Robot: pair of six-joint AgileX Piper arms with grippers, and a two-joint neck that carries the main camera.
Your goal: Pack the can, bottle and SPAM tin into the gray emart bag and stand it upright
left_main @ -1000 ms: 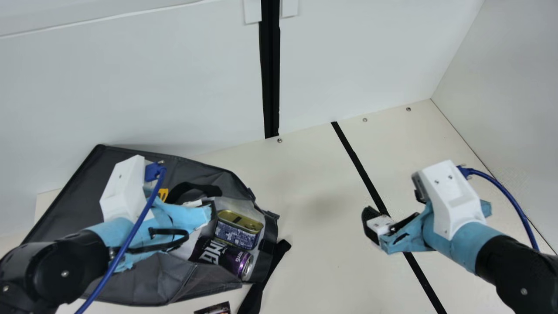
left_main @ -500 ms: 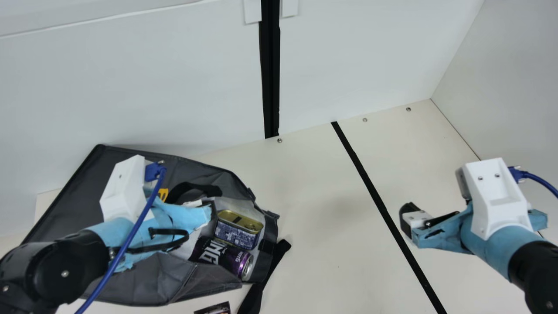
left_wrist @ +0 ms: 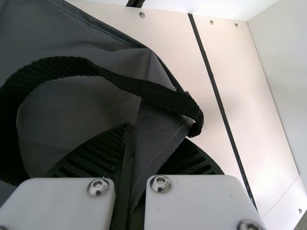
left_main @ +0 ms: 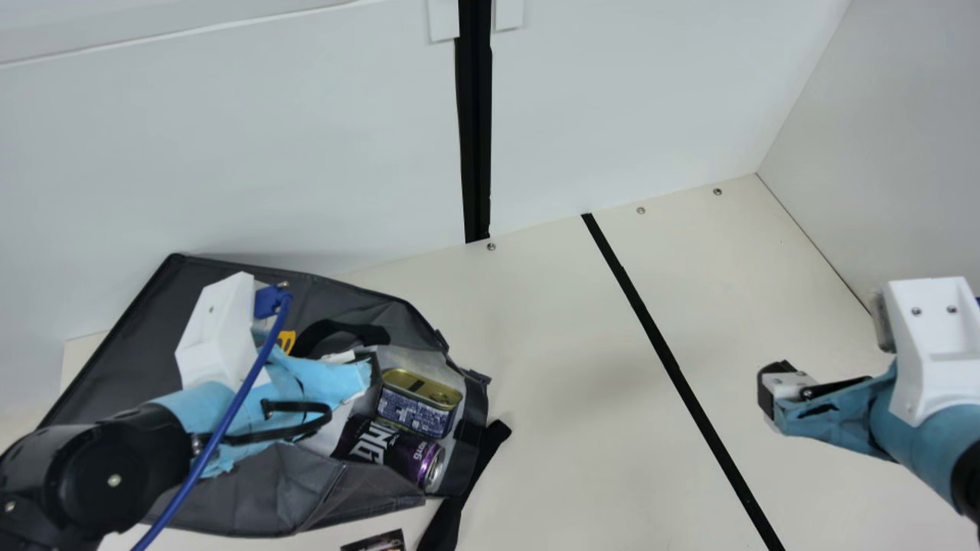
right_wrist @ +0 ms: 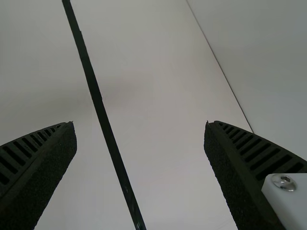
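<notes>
And we have one gray emart bag (left_main: 126, 352), one SPAM tin (left_main: 417, 411), one can (left_main: 394, 451), and two black straps: the first strap (left_main: 344, 331) looping across the bag by its mouth, the second strap (left_main: 458, 501) trailing off it onto the cream surface (left_main: 597, 436). Also on the surface, one dark printed item (left_main: 379, 542) at the main view's bottom edge, one long black stripe (left_main: 658, 337), and three screws along the back edge.

Now the looks! The bag lies slumped on its side, at the left of the main view, wide and creased, dark gray with stitched edges, a bit of yellow peeking out beside the arm and paler lining at the mouth. Inside that mouth sits the tin, golden lid with its pull ring showing, blue side crowded with white print. Right beside it the can lies on its side, black and purple with big white lettering, its silver end pointing out of the bag.

Over to the left tool (left_main: 372, 373), at the bag's mouth: in the left wrist view it's pinching a fold of the gray fabric. And the right tool (left_main: 772, 390), above the surface well apart from the bag, has its two ribbed fingers spread wide, nothing between them!
</notes>
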